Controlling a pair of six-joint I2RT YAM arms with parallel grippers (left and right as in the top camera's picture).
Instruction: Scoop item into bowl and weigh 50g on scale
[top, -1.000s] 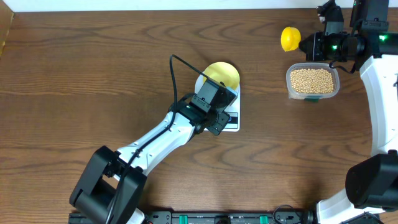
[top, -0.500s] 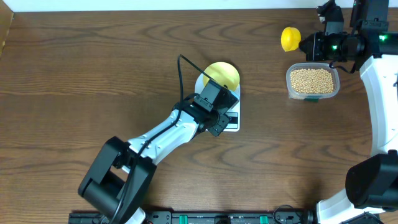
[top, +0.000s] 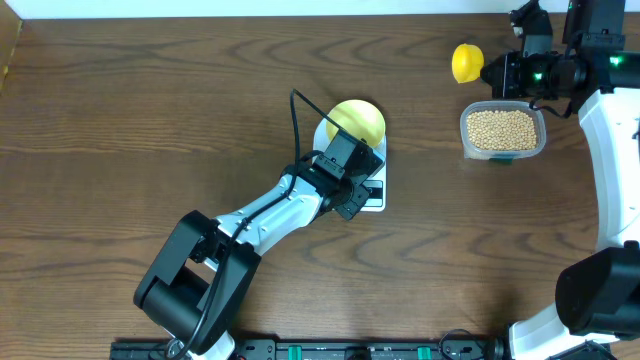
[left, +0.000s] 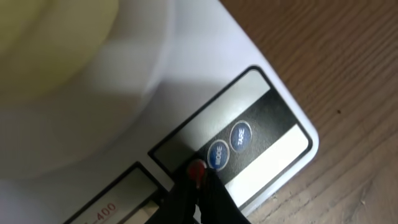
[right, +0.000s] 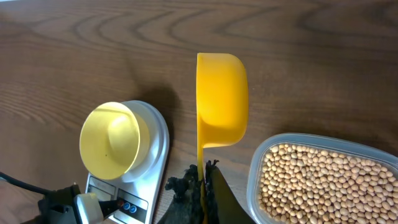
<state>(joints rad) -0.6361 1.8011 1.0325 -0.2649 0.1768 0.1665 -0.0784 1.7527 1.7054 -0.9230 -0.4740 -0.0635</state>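
On the right of the worktop, the beans filled a clear tub, while the empty pale yellow bowl sat on the white scale near the middle. The left tool, closed on nothing, had its tip at the scale's red button. The right tool, closed on an empty yellow scoop by the handle, held it just beside the tub
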